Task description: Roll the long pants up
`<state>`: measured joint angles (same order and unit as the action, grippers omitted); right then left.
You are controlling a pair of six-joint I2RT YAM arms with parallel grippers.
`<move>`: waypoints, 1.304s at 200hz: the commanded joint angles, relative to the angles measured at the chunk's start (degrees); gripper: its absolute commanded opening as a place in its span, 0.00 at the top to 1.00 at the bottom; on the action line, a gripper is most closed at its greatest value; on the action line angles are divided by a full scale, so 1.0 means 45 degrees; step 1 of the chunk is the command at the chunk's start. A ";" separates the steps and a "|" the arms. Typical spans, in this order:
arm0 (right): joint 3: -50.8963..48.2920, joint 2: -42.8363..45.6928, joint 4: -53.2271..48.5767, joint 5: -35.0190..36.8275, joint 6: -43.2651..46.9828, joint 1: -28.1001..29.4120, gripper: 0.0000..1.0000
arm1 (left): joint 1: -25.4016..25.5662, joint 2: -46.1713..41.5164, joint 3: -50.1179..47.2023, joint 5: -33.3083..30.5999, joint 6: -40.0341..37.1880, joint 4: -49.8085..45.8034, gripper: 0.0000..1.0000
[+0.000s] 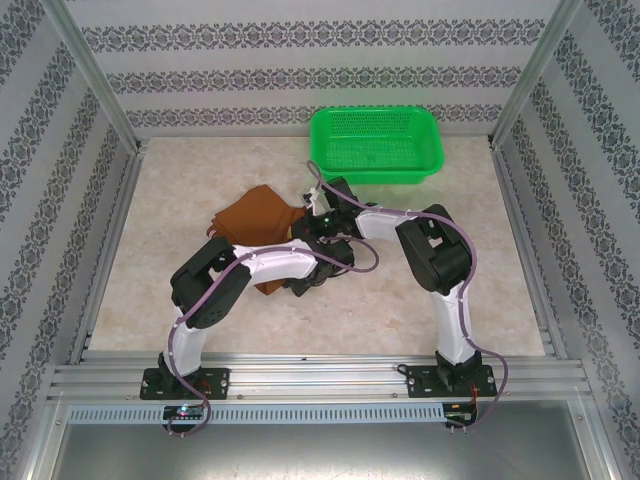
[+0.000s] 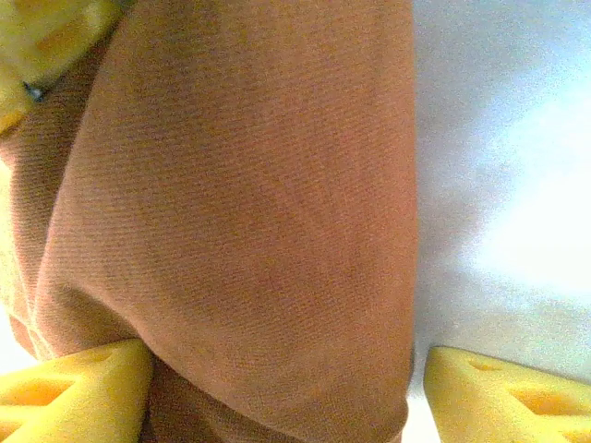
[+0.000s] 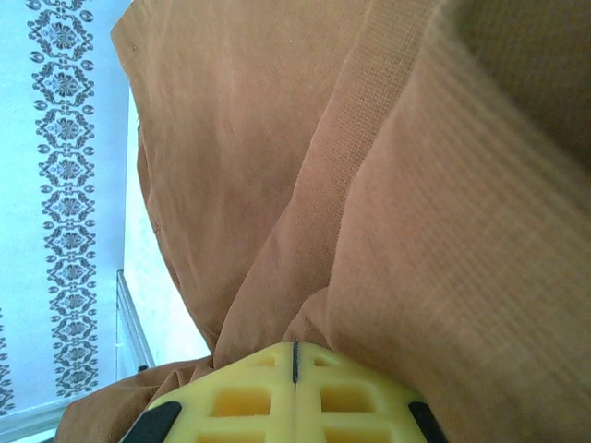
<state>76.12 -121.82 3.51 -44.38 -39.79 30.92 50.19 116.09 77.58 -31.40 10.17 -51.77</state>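
Lying bunched mid-bench, the long pants look soft, light and floppy, best gripped through the thick rolled fold rather than one layer. The left fingers stand open astride the roll; the right fingers are closed against the cloth.

Bright, even overhead light in the top view; faint shadows on the tabletop. In the left wrist view the tabletop glares white. Pants blur at the right wrist view's right edge.

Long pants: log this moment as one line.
long pants: bunched up | left gripper: open, around fold | right gripper: shut, tips at cloth
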 commanded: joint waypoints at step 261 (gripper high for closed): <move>-0.2045 0.4134 -0.0468 0.2199 -0.0481 -0.3192 0.57 | -0.1818 -0.1005 -0.0477 1.0057 0.0137 -0.0162 1.00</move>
<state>66.48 -108.36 6.87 -36.64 -42.65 22.55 44.21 111.31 78.76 -10.55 3.09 -51.42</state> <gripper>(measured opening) 0.385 0.081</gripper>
